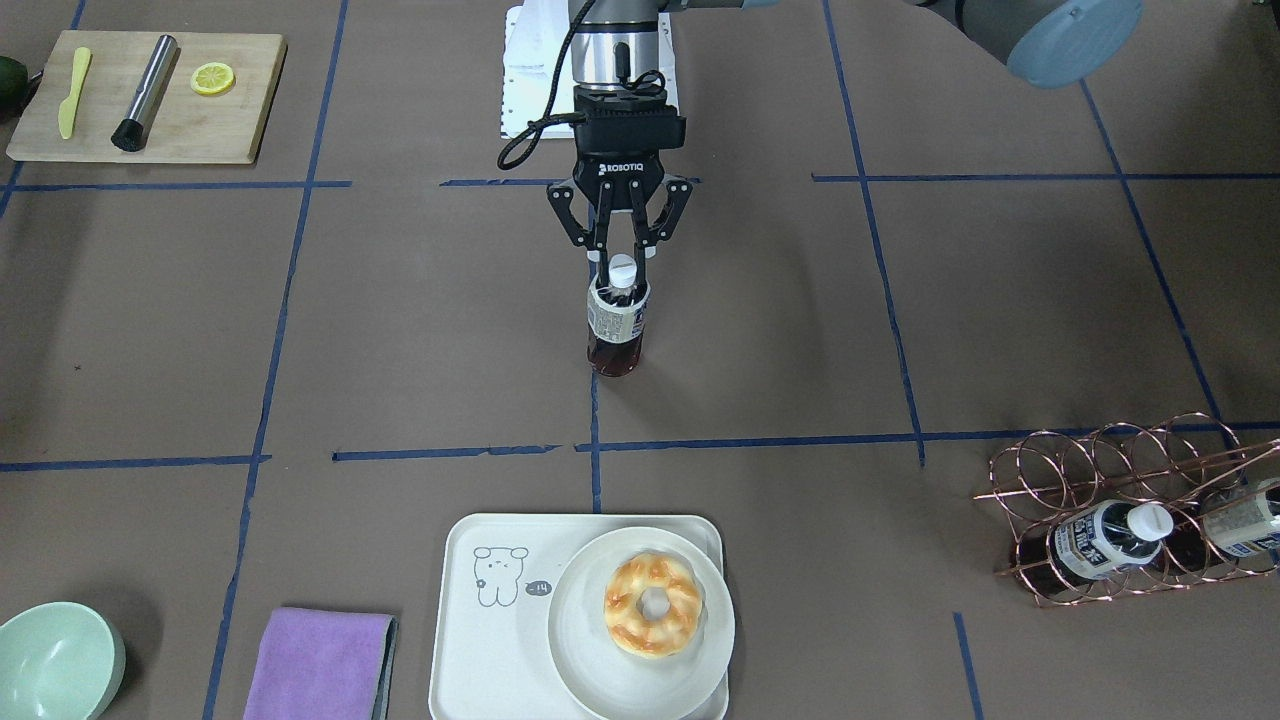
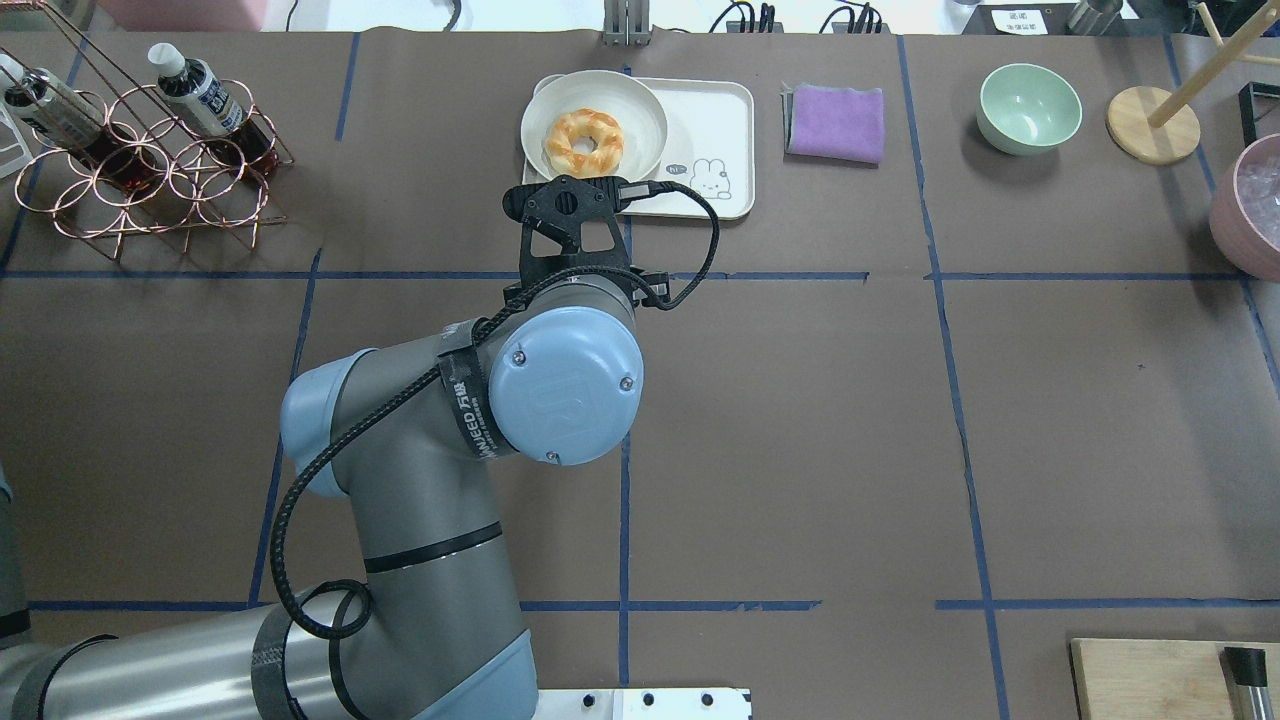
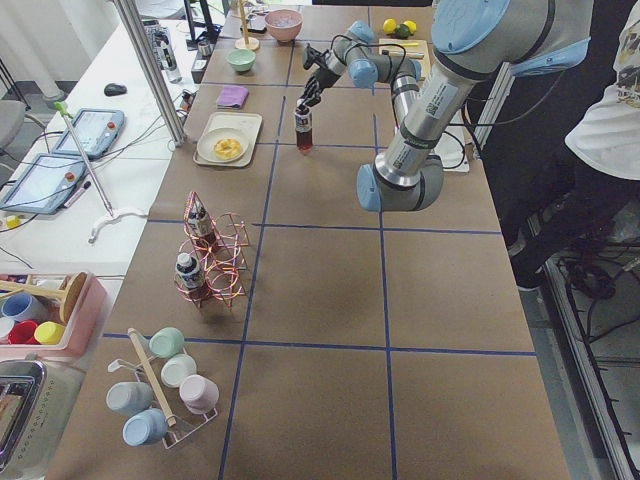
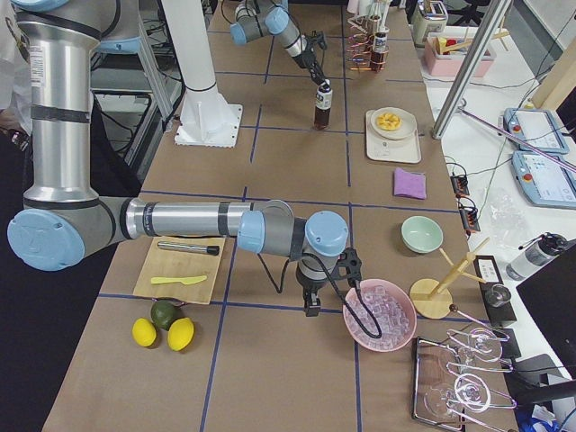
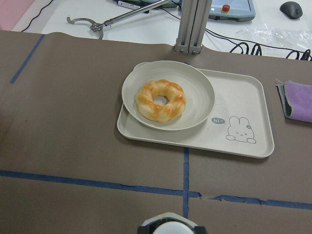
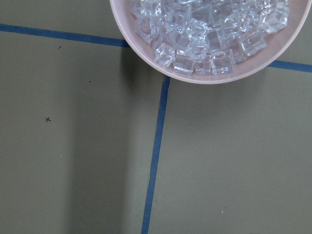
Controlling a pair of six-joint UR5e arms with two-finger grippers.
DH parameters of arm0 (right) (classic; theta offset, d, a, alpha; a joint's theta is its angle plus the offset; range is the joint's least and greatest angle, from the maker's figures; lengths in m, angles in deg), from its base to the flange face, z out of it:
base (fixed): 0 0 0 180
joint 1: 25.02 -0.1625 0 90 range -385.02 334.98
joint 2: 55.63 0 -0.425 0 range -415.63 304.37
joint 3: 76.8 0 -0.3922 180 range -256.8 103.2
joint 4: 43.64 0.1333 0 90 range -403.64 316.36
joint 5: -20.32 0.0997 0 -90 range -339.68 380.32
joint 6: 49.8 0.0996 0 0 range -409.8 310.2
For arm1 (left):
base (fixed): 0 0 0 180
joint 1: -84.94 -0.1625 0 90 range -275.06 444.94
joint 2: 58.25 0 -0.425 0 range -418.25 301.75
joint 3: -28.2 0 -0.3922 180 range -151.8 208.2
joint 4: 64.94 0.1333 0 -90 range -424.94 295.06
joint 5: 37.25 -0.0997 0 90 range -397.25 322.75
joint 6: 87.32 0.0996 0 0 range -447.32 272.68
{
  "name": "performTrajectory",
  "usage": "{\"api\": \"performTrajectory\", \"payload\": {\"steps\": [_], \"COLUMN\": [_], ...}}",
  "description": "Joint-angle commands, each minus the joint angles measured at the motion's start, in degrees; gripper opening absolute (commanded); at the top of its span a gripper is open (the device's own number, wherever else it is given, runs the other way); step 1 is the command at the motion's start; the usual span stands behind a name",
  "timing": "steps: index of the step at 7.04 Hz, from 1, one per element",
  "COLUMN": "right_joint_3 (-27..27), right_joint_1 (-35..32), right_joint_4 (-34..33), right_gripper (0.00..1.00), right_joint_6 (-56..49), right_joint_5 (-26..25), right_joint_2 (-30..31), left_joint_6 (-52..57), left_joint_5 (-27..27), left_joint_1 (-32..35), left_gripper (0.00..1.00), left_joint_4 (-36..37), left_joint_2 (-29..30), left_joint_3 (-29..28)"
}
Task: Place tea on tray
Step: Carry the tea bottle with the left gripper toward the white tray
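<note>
The tea bottle [image 1: 614, 325] has a white cap and dark brown liquid, and is upright at the table's middle, its base at or just above the paper. My left gripper [image 1: 622, 262] comes down from above with its fingers shut on the bottle's neck. The bottle's cap shows at the bottom edge of the left wrist view [image 5: 168, 225]. The cream-white tray [image 1: 480, 640] with the bear drawing lies beyond the bottle, apart from it; it also shows in the overhead view [image 2: 720, 110] and the left wrist view [image 5: 243, 112]. My right gripper [image 4: 311, 304] hangs by the ice bowl; it is wide open.
A round white plate [image 1: 585, 655] with a doughnut [image 1: 652, 605] covers half of the tray. Two alike bottles lie in a copper wire rack [image 1: 1110, 535]. A purple cloth [image 1: 320, 665], a green bowl [image 1: 55, 660], a wooden board [image 1: 150, 95] and a pink bowl of ice [image 6: 209, 39] stand around.
</note>
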Motion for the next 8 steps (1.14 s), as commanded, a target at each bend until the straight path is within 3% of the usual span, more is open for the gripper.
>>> {"api": "performTrajectory", "payload": {"steps": [1,3,5,6,8], "right_joint_3": [0.0,-0.09,-0.09,-0.09,-0.09], "right_joint_1": [0.0,0.0,0.0,0.0,0.0], "right_joint_4": [0.0,0.0,0.0,0.0,0.0], "right_gripper": [1.0,1.0,1.0,1.0,1.0], "right_joint_6": [0.0,0.0,0.0,0.0,0.09], "right_joint_5": [0.0,0.0,0.0,0.0,0.09], "right_joint_2": [0.0,0.0,0.0,0.0,-0.09], "left_joint_6": [0.01,0.45,0.89,1.24,6.13], "left_joint_5": [-0.42,-0.51,-0.51,-0.16,3.5], "left_joint_1": [-0.2,-0.46,-0.9,-0.91,-0.47], "left_gripper": [0.12,0.31,0.94,1.0,1.0], "left_joint_4": [0.0,0.0,0.0,0.0,1.31], "left_joint_2": [0.42,0.69,0.6,0.51,-1.23], "left_joint_3": [-1.11,-1.46,-1.46,-0.51,6.57]}}
